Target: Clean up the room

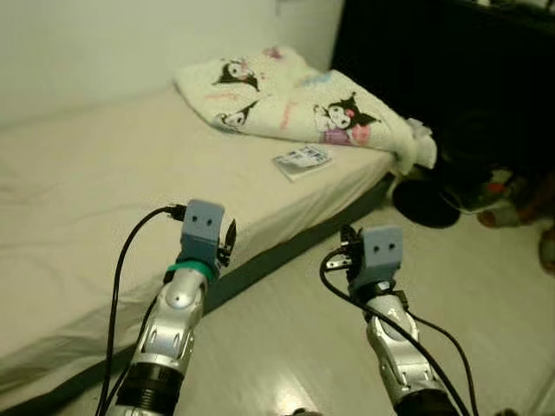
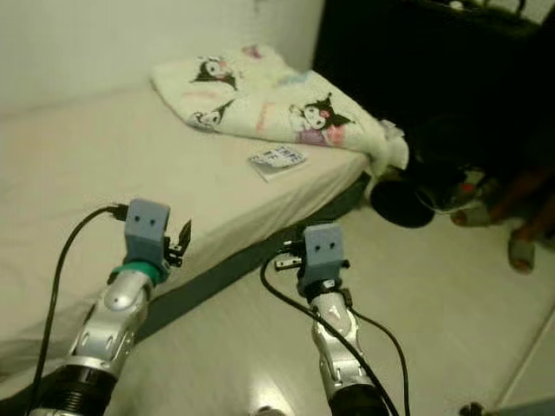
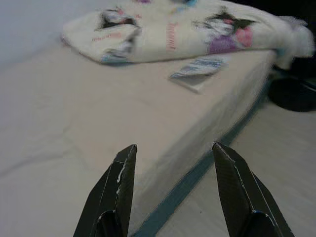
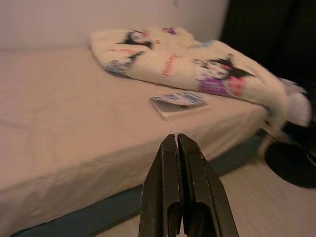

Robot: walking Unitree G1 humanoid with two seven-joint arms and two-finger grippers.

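While the left gripper [image 3: 170, 163] holds its fingers apart and the right gripper [image 4: 177, 148] keeps its fingers pressed together, both empty, the booklet [image 1: 302, 160] lies well ahead on the mattress [image 1: 104, 199], just before the folded blanket [image 1: 295, 100]; approach squarely, right fingers opened first.

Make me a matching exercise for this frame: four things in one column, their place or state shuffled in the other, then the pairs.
Things:
1. blanket
2. booklet
3. left gripper
4. right gripper

Place or state:
A. fingers pressed together, empty
B. folded at the mattress end, cartoon print
C. fingers spread apart, empty
D. lying flat on the mattress beside the blanket

Pairs: 1-B, 2-D, 3-C, 4-A
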